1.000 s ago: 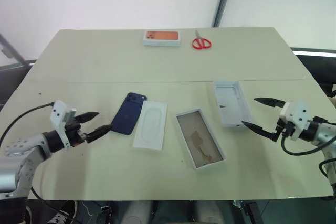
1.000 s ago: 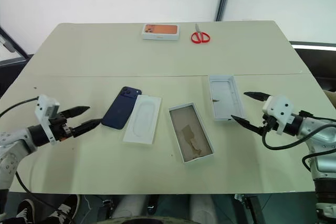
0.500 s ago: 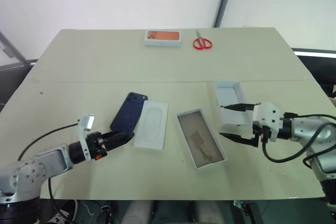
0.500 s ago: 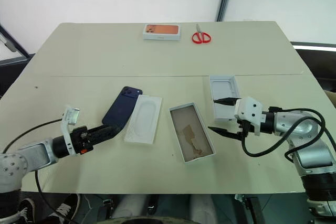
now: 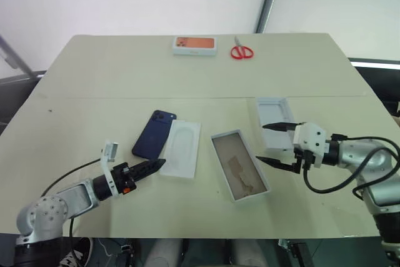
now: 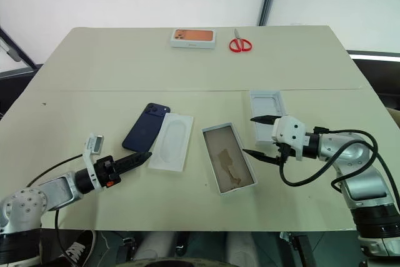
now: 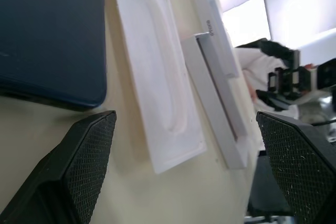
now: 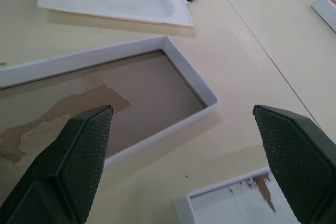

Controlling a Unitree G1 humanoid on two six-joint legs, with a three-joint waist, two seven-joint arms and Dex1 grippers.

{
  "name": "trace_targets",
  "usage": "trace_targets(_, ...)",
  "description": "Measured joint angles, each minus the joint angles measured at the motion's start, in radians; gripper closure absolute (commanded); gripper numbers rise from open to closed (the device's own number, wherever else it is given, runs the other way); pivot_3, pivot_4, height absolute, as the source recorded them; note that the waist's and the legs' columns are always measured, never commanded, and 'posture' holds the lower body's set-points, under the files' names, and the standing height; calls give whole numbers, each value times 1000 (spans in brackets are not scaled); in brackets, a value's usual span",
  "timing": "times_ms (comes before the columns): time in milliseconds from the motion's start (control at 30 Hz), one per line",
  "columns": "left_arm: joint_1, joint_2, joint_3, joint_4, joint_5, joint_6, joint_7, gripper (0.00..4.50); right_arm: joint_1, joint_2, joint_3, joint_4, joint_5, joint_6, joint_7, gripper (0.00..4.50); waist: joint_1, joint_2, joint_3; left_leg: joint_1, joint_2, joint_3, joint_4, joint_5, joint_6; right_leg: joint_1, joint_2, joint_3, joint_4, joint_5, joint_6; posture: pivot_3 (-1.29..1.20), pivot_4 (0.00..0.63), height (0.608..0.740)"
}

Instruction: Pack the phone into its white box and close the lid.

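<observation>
1. The left gripper (image 5: pixel 153 166) hangs low over the table (image 5: pixel 94 73) with its two black fingers spread apart and nothing between them. The fingertips sit just short of the near end of the phone (image 5: pixel 154 135), by the near corner of the white insert (image 5: pixel 181 149); I can't tell whether they touch either one.
2. The right gripper (image 5: pixel 270 144) is also spread wide and empty. One finger points over the near part of the lid (image 5: pixel 274 114), the other reaches toward the right wall of the white box (image 5: pixel 238 166).
3. The phone lies flat on its face, camera bump at its far end, angled slightly, just beside the left edge of the insert.
4. The insert, with its oval recess facing up, lies between the phone and the white box.
5. The white box sits open with its brownish cardboard floor showing and nothing inside.
6. The lid lies hollow side up, to the right of the box and a little farther back, apart from it.
7. At the far edge of the table, well apart from all this, lie a white box with an orange picture (image 5: pixel 194 45) and red-handled scissors (image 5: pixel 240 51).
</observation>
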Motion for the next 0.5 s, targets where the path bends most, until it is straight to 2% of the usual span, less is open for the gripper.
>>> trace_targets(167,-23,-50,-21,20,-11,0,8,0,-14,1,1,-7,-7,0,-14,33,0,0,0,0,0,0,0,0,0,1,0,0,0,0,0,0,150,740)
trace_targets(333,-6,-57,-46,43,-9,3,24,2335,-14,1,1,-7,-11,0,-19,0,-2,0,0,0,0,0,0,0,0,0,0,0,0,0,0,0,150,740)
trace_targets(500,5,-48,-48,45,-13,17,23,2335,-13,1,1,-10,-11,0,-23,0,-2,0,0,0,0,0,0,0,0,0,0,0,0,0,0,0,150,740)
